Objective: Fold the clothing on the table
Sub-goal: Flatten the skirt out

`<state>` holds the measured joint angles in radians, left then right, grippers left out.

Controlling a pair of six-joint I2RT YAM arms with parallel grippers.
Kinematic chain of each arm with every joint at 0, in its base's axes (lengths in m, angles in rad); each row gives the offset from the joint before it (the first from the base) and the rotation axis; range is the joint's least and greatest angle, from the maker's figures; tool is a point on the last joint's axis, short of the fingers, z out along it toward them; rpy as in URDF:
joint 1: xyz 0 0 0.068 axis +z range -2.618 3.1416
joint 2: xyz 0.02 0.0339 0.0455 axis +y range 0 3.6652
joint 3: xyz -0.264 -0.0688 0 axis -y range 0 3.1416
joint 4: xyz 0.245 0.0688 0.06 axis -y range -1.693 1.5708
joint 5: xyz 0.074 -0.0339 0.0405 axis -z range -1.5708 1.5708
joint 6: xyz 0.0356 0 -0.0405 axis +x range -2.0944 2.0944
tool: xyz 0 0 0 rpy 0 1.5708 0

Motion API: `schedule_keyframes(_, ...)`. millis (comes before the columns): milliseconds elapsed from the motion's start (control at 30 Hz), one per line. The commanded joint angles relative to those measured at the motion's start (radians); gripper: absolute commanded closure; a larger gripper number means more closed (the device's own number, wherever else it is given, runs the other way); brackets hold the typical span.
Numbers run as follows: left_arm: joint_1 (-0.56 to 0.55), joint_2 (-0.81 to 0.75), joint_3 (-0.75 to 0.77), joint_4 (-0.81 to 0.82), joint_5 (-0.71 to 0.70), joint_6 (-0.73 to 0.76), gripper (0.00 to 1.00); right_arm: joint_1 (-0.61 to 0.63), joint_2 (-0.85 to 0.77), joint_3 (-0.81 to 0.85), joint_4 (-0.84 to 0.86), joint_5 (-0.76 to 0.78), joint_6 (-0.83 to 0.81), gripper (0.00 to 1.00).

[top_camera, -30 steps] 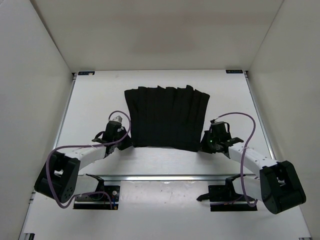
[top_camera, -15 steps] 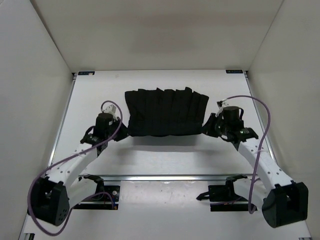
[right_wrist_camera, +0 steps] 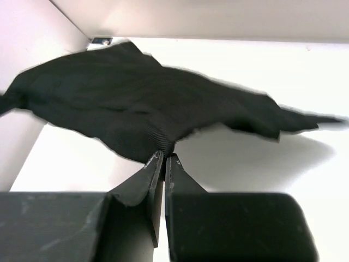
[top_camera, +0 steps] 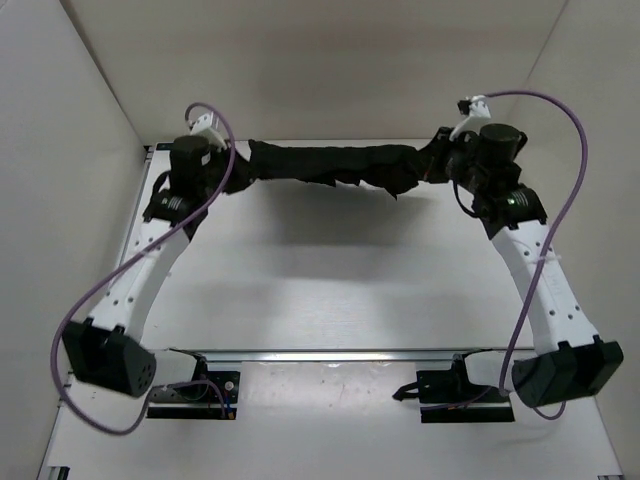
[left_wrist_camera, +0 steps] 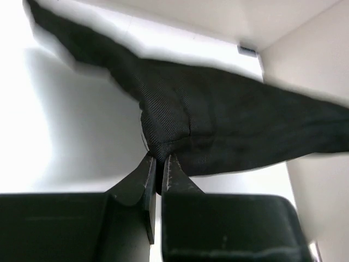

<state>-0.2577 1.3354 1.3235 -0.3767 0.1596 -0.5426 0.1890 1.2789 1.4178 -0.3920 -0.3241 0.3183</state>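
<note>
The soft black pleated fabric garment hangs bunched into a long, rope-like band above the far end of the flat white counter. The shadow it casts on the surface suggests it is lifted clear. Its long axis runs straight across from left to right, sagging a little in the middle.

Each end is pinched. The left hand has its fingers nipped narrow on a gather of cloth at the left end. The right hand is closed tight on the right end. Both wrist views show fabric wedged between nearly touching fingertips.

The hands sit level with one another and equally far out, so neither is nearer, and the cloth lies inward from each. As I judge it, the fold depends on both hands carrying this edge together, keeping the axis square to the counter's sides as it is laid down.
</note>
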Motion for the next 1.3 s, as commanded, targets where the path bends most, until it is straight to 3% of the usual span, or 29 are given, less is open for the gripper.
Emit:
schedule_keyframes(0, -0.005, -0.102, -0.269, 0.02, 0.009, -0.029, 1.0, -0.063, -0.019, -0.213, 0.013, -0.076, 0.01, 1.0)
schedule_keyframes(133, -0.014, -0.2, -0.655, 0.139, 0.034, -0.075, 1.0, -0.043, -0.07, -0.501, 0.051, -0.087, 0.054, 1.0)
schedule_keyframes(333, -0.043, -0.295, -0.937, 0.145, 0.055, -0.112, 1.0, 0.0, -0.168, -0.79, 0.001, -0.056, 0.129, 1.0)
schedule_keyframes(500, -0.06, -0.45, -0.981, -0.014, 0.09, -0.103, 1.0, -0.043, -0.332, -0.899, -0.122, -0.092, 0.139, 1.0)
schedule_keyframes(633, -0.084, -0.617, -0.98, -0.147, 0.078, -0.131, 1.0, 0.087, -0.429, -0.855, -0.224, -0.059, 0.217, 1.0)
schedule_keyframes(767, -0.103, -0.728, -0.951, -0.241, 0.086, -0.151, 1.0, 0.052, -0.521, -0.884, -0.312, -0.136, 0.229, 1.0)
schedule_keyframes(867, -0.088, -0.754, -0.957, -0.266, 0.095, -0.151, 1.0, -0.032, -0.607, -0.901, -0.387, -0.135, 0.213, 1.0)
schedule_keyframes(967, -0.139, -0.749, -0.958, -0.277, 0.086, -0.164, 1.0, -0.104, -0.633, -0.898, -0.453, -0.194, 0.156, 1.0)
schedule_keyframes(1133, -0.152, -0.829, -0.945, -0.344, 0.101, -0.2, 1.0, -0.05, -0.714, -0.85, -0.57, -0.127, 0.179, 1.0)
schedule_keyframes(1267, -0.121, -0.867, -0.836, -0.422, 0.1, -0.191, 1.0, -0.052, -0.751, -0.748, -0.668, -0.098, 0.179, 1.0)
